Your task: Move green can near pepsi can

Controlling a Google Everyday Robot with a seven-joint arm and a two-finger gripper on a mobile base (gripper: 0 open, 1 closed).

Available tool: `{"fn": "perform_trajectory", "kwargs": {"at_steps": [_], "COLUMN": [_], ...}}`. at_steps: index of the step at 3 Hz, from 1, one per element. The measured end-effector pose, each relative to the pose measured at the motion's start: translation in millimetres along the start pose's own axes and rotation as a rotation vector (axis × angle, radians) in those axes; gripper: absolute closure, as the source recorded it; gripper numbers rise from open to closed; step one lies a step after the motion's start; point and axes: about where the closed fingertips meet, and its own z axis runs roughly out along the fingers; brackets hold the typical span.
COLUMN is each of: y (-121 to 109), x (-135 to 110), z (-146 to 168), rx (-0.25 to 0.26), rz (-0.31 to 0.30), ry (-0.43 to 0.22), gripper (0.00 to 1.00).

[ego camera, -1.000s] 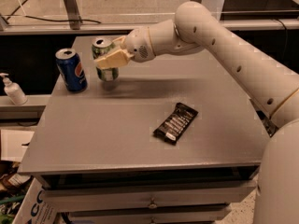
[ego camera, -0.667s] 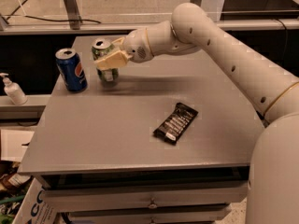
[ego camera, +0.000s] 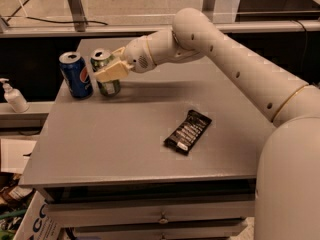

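The green can [ego camera: 103,60] stands upright at the far left of the grey table [ego camera: 125,134], just right of the pepsi can [ego camera: 75,75], with a narrow gap between them. My gripper [ego camera: 113,70] is shut on the green can, one cream finger across its front and the other behind it. The can's base is at or just above the tabletop. The pepsi can is blue with a red-and-white logo and stands free.
A black snack wrapper [ego camera: 188,131] lies on the table right of centre. A white pump bottle [ego camera: 13,97] stands on a lower ledge to the left. A glass railing runs behind the table. My white arm [ego camera: 240,69] reaches in from the right.
My gripper has carried the green can to the left and slightly nearer the front, so the gap to the pepsi can has shrunk. The pepsi can and wrapper have not moved.
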Motion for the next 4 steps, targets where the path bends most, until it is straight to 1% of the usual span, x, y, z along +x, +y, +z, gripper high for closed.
{"fn": "perform_trajectory", "kwargs": {"at_steps": [1,2,4], "y": [6.3,6.3,6.4], "x": [3.0,1.4,1.0], "z": [8.6,8.0,7.8], "rx": [-0.023,-0.023,-0.023], "rz": [0.012,0.012,0.012], "ry": [0.017,0.017,0.018], "gripper": [1.00,0.84,0.38]}}
